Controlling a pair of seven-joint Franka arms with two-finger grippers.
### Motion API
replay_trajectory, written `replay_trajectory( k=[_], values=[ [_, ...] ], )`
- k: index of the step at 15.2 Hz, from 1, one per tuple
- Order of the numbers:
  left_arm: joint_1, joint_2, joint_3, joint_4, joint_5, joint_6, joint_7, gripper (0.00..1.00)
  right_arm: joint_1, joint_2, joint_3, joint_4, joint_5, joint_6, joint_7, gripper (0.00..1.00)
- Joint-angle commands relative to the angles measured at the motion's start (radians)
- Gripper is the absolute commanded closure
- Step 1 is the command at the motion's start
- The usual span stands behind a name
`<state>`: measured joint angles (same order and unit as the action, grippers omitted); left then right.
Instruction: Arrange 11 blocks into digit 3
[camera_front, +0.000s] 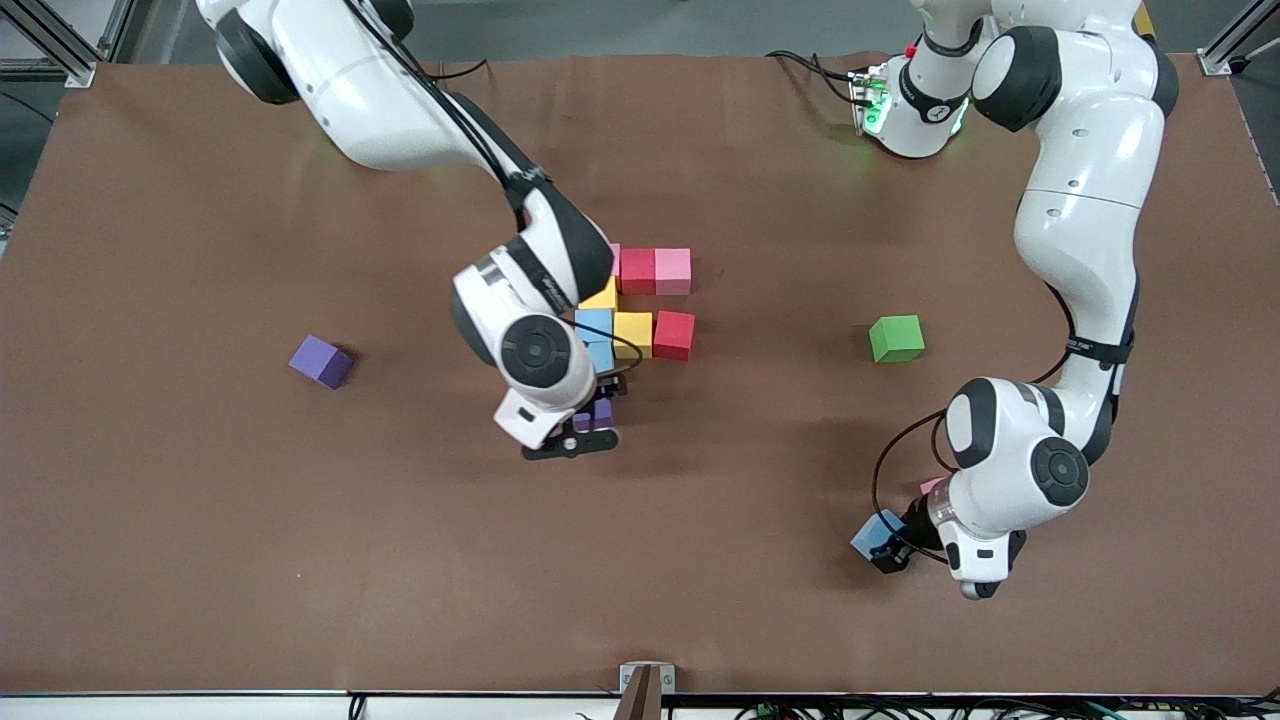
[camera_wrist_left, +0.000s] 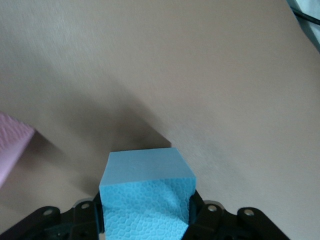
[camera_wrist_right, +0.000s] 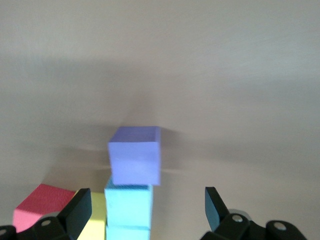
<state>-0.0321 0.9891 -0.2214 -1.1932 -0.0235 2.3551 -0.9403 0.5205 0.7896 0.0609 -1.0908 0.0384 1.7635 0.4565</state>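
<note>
The left gripper (camera_front: 893, 548) is clenching a light blue block (camera_wrist_left: 146, 192); lift it squarely. The right gripper (camera_front: 590, 425), jaws released, is hovering over the purple block (camera_wrist_right: 135, 155).

table (camera_front: 200, 550): brown | near edge: metal bracket (camera_front: 646, 680) | cables (camera_front: 1000, 708): black

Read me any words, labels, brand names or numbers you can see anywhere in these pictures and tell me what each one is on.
No readable text in any view.
Right arm's forearm band: small white lettering, too small to read.
Left arm's base ring: a small mark, unreadable.
The blocks carry no markings.
</note>
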Motion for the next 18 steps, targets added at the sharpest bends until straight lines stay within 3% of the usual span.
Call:
replay_trajectory(
  k=[1, 8, 12, 18],
  values=[
    [-0.061, -0.038, 0.013, -0.019, -0.009, -0.031, -0.141, 0.83, -0.117, -0.168, 0.016, -0.043, 0.005, -0.093, -0.022, 0.0],
    [-0.227, -0.11, 0.014, -0.037, 0.002, -0.155, -0.651, 0.84, -0.347, -0.426, 0.016, -0.093, 0.005, -0.297, -0.126, 0.0],
    [-0.328, -0.106, 0.011, -0.043, 0.123, -0.157, -1.056, 0.84, -0.465, -0.544, 0.014, -0.185, 0.001, -0.297, -0.171, 0.0],
    [-0.445, -0.109, 0.014, -0.06, 0.145, -0.157, -1.35, 0.84, -0.637, -0.575, 0.014, -0.19, 0.001, -0.299, -0.375, 0.0]
  ],
)
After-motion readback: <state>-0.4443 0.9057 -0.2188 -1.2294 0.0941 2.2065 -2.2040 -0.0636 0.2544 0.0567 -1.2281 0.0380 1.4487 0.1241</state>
